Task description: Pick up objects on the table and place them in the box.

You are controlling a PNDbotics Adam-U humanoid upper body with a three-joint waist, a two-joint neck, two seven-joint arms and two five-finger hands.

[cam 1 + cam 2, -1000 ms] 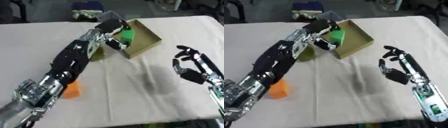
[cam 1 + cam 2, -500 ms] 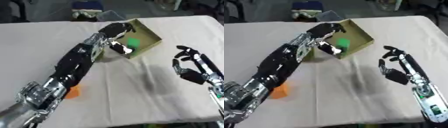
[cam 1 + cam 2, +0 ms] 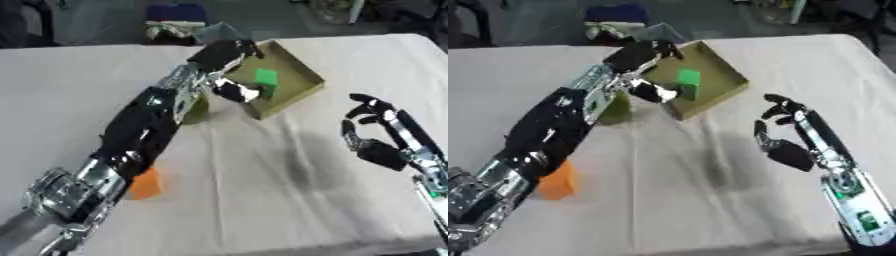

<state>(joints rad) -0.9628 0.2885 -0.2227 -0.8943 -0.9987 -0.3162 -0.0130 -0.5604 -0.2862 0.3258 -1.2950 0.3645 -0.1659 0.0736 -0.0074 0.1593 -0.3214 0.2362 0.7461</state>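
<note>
An olive cardboard box (image 3: 300,65) sits tilted at the table's far middle. A green block (image 3: 265,77) lies inside it. My left arm stretches from the lower left up to the box, and my left hand (image 3: 227,54) hovers over the box's near-left corner with relaxed fingers (image 3: 238,93) holding nothing. An orange block (image 3: 145,183) rests on the white cloth beside my left forearm. An olive-green object (image 3: 198,109) shows partly from behind that arm, near the box. My right hand (image 3: 381,148) idles open at the right, fingers up, away from everything.
A white cloth (image 3: 262,200) covers the table. Beyond the far edge lie dark items and a blue thing (image 3: 175,12). A grey shape (image 3: 219,33) sticks up just behind the box.
The green block left my left hand and now lies in the box. The hand's fingers have opened and it is still over the box's corner. The right hand stayed put.
</note>
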